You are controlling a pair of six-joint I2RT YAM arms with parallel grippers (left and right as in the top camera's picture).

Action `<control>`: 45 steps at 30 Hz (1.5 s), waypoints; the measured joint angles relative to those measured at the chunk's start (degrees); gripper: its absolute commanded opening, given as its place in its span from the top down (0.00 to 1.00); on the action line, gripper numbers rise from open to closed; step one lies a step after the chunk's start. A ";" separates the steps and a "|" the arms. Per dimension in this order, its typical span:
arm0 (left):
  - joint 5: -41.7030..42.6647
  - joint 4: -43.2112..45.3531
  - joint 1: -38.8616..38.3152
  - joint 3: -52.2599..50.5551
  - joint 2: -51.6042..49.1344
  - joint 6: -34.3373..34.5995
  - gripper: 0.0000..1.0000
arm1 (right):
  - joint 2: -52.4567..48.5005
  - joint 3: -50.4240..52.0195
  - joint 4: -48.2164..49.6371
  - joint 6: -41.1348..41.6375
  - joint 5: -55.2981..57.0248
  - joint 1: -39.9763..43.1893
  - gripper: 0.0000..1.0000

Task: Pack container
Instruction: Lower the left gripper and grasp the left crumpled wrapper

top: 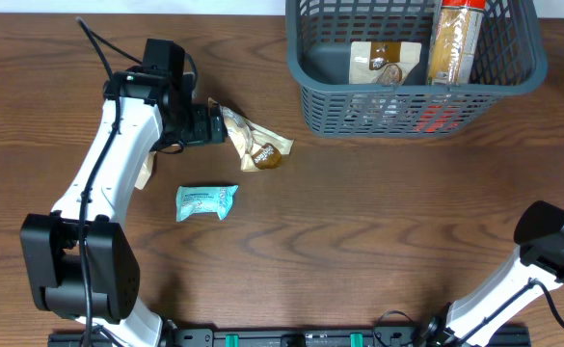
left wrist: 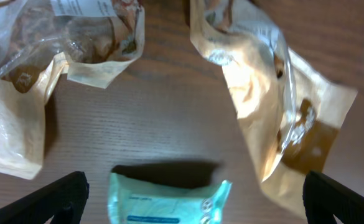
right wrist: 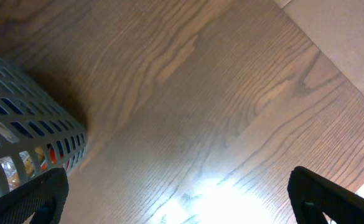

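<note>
Left claw (top: pixel 212 123) gapes empty over the tan snack bag (top: pixel 258 146), likely lining up a grab for the far-right basket (top: pixel 412 104); right claw (right wrist: pixel 182 202) apart, idle beside it.

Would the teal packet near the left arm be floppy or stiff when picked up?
The teal packet looks like a thin film pouch with crimped ends, so probably light and squashy. Its smooth wrapper may slip. Lying flat, it seems unlikely to roll.
</note>
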State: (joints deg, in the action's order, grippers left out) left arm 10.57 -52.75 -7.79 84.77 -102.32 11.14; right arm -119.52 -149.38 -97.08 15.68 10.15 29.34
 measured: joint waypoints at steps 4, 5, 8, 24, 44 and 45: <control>-1.46 1.25 -0.24 0.02 0.00 7.65 0.01 | 0.00 0.00 0.02 0.00 -0.15 0.02 0.01; -2.58 1.22 -0.31 0.02 0.00 9.86 0.01 | 0.00 0.00 0.02 0.00 -0.15 0.00 0.01; -6.49 0.15 -0.28 0.02 0.00 14.53 0.01 | 0.00 0.00 0.02 0.00 -0.22 0.02 0.01; -2.12 -2.58 6.91 0.02 0.00 60.37 0.01 | 0.00 0.00 0.00 0.00 -0.31 0.02 0.01; 5.18 3.19 12.09 0.02 0.00 92.63 0.01 | 0.00 0.00 0.02 0.00 -0.33 0.02 0.01; 4.15 2.64 12.37 0.02 0.00 93.07 0.01 | 0.00 0.00 0.02 0.00 -0.33 0.02 0.01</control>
State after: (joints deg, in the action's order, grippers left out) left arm 14.72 -50.11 4.58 84.79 -102.32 104.20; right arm -119.52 -149.38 -97.06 15.68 9.82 29.36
